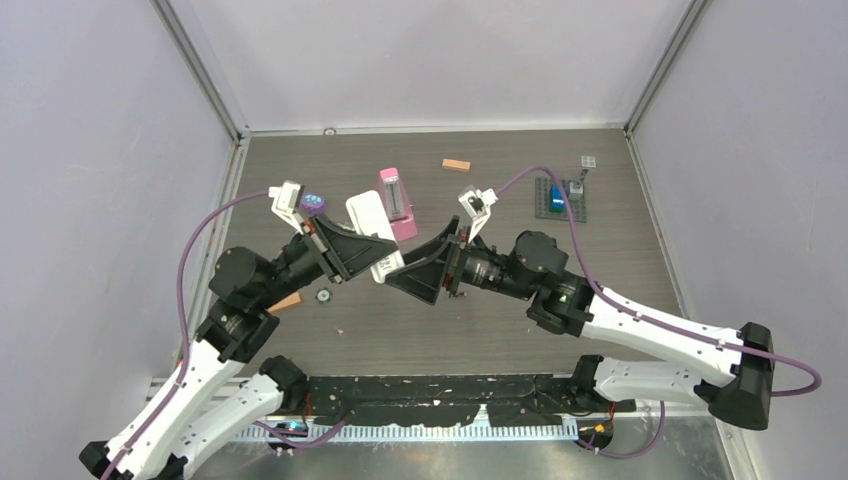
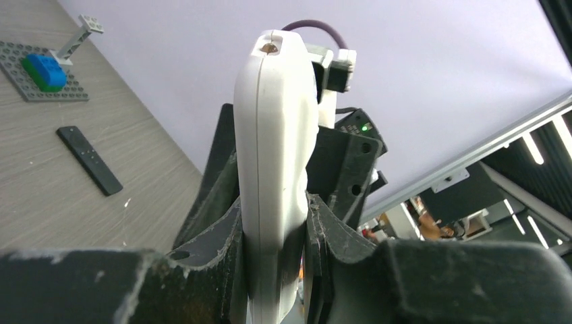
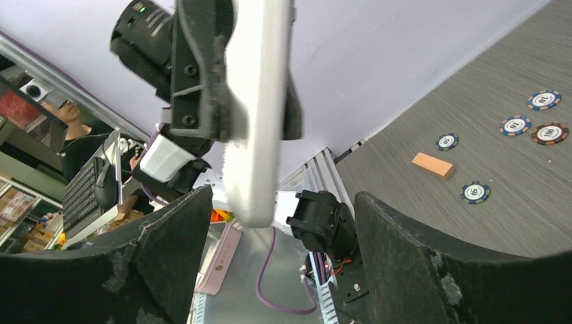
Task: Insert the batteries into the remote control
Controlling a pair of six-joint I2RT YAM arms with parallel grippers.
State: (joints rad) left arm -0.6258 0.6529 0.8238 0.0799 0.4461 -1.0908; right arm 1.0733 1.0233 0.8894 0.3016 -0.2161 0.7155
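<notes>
Top view, 12 o'clock = far wall.

Left arm: rises from its base at 7 o'clock, elbow bent, forearm aimed toward 2 o'clock. My left gripper [image 1: 376, 248] is clamped narrow on the white oblong plastic remote control [image 1: 367, 214], lifted off the grey wood-grain table [image 1: 620, 250]. My pads grip its broad faces around mid-length. The remote's long axis runs 11 to 5 o'clock. In the left wrist view its rounded end with a small hole stands above my fingers [image 2: 217, 202].

Right arm: comes from 4 o'clock, forearm low, wrist pointing toward 9 o'clock, facing the left gripper. My right gripper [image 3: 278, 206] stands wide apart. The lower end of the white remote hangs between my two black fingers [image 3: 168, 250], with a gap on each side; no contact that I can see.

On the table:
- pink metronome, just at 1 o'clock of the white remote, lying flat
- slim black remote [image 2: 89, 160]
- small orange-tan block [image 1: 456, 165] at 12 o'clock
- grey studded baseplate [image 1: 545, 205] with a blue brick [image 1: 556, 195] at 2 o'clock
- blue-rimmed poker chips [image 3: 516, 125] beside another orange block [image 3: 432, 164]
</notes>
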